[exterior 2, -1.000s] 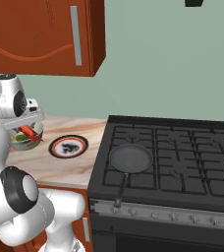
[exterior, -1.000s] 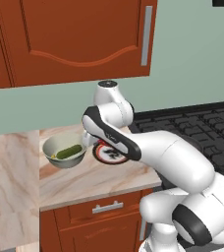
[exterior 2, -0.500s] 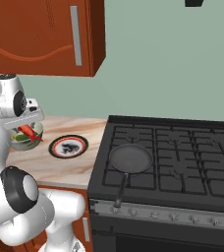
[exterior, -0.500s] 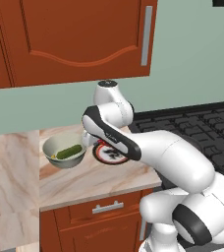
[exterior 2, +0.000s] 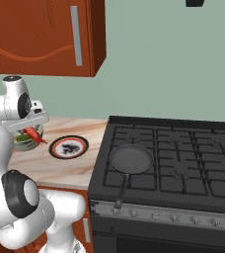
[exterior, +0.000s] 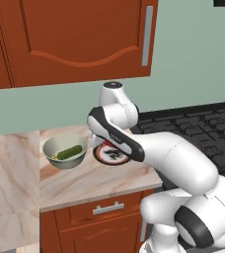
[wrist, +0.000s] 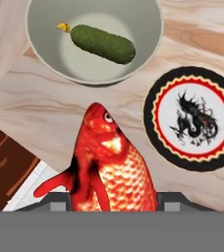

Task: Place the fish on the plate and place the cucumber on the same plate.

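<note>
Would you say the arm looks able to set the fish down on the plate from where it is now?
Probably yes. The gripper holds the fish above the counter, the plate lies bare just beside it, and nothing stands between them; the cucumber is in the bowl, off to the other side.

cucumber in bowl | plate beside bowl | fish above counter

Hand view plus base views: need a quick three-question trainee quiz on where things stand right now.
1. True or false: the cucumber lies in the bowl.
2. What does the gripper hold?
3. The plate is: A) bare, B) holding the fish, C) on the stove.

Key: 1 true. 2 the fish, lifted above the counter. 3 A.
</note>
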Tool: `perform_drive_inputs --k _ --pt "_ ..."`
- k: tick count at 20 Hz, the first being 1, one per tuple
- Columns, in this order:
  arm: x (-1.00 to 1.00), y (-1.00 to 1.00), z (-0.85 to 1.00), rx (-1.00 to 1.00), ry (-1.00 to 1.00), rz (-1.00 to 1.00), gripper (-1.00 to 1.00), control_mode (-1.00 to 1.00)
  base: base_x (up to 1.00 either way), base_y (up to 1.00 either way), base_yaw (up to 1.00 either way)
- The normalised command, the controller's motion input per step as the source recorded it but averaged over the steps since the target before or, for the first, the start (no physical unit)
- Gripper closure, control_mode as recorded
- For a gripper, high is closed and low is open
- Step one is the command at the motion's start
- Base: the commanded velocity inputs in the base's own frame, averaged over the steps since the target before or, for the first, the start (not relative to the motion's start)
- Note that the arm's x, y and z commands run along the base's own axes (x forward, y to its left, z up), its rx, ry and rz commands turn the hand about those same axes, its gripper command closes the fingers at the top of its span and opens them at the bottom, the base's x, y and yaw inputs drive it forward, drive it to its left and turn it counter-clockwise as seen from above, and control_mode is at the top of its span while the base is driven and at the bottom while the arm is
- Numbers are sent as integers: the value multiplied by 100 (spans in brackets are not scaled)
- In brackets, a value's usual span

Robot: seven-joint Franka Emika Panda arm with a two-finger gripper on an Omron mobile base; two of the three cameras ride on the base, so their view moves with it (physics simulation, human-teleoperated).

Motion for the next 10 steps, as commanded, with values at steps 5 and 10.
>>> perform_drive_inputs --k 5,10 --pt "0 -43 -14 0 0 -1 100 -100 0 0 0" --pt "10 -46 -21 1 0 -5 100 -100 0 0 0"
